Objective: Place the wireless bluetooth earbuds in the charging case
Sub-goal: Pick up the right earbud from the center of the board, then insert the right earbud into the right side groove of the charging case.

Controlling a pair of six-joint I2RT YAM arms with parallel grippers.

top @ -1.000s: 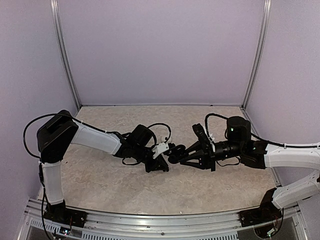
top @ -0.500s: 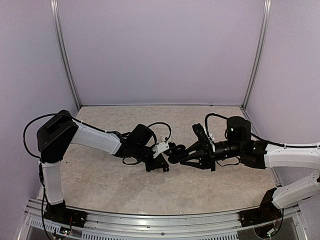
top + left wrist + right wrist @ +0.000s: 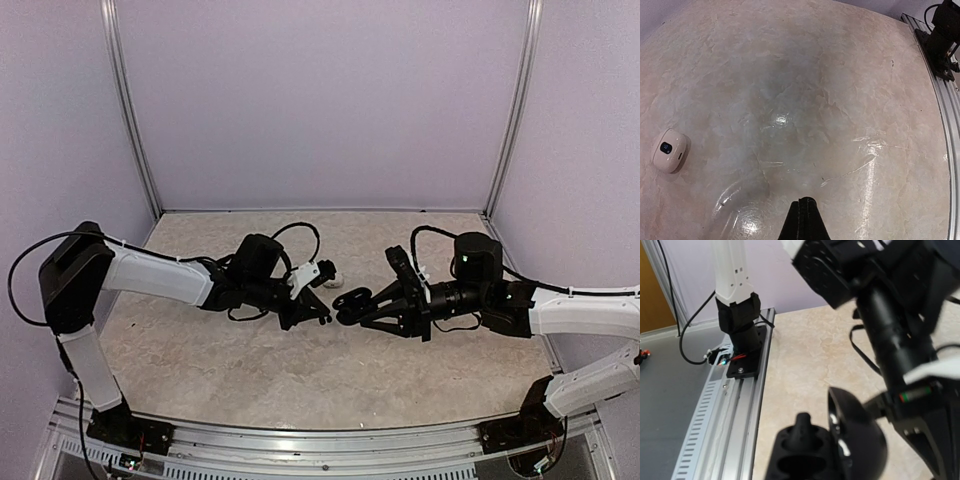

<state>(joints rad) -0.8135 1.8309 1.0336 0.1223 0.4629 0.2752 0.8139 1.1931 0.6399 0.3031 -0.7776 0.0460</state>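
While our right fingers [image 3: 380, 293] are clamping the open black charging case [image 3: 840, 442] and presenting it near the middle of the top view, our left fingers [image 3: 798, 225] are pressed together at the bottom edge of the left wrist view, with nothing visible between them. We are judging this to be the loading step. The case's sockets are facing up and one looks unfilled, though the dark gloss is making that hard to confirm. We are finding one of the wireless bluetooth earbuds in the case in the right wrist view. A cream pebble-shaped case [image 3: 670, 150] is lying on the surface [image 3: 830, 90] at the left edge of the left wrist view. For the next move, we are expecting the left fingers to need a bud, a gentle pinch, and careful alignment over a socket.
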